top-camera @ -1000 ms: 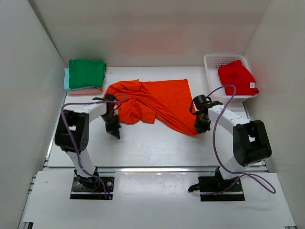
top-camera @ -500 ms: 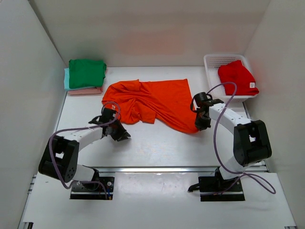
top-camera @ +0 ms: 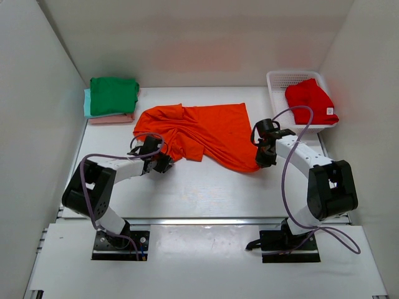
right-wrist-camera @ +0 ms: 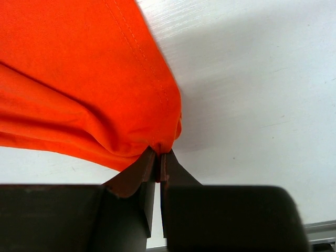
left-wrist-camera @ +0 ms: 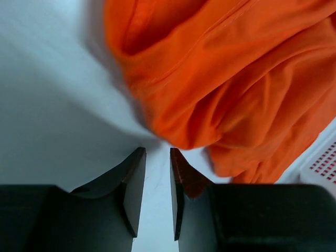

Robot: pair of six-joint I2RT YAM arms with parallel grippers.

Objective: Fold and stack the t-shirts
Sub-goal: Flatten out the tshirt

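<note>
Orange t-shirt point(top-camera: 212, 134) lying crumpled at the middle of the table point(top-camera: 206, 187). Right jaws clamped on its near right corner; left jaws slightly apart, empty, beside its near left edge.

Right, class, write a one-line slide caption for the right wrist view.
Right gripper shut on a bunched edge of the orange t-shirt, with the white table beyond.
</note>
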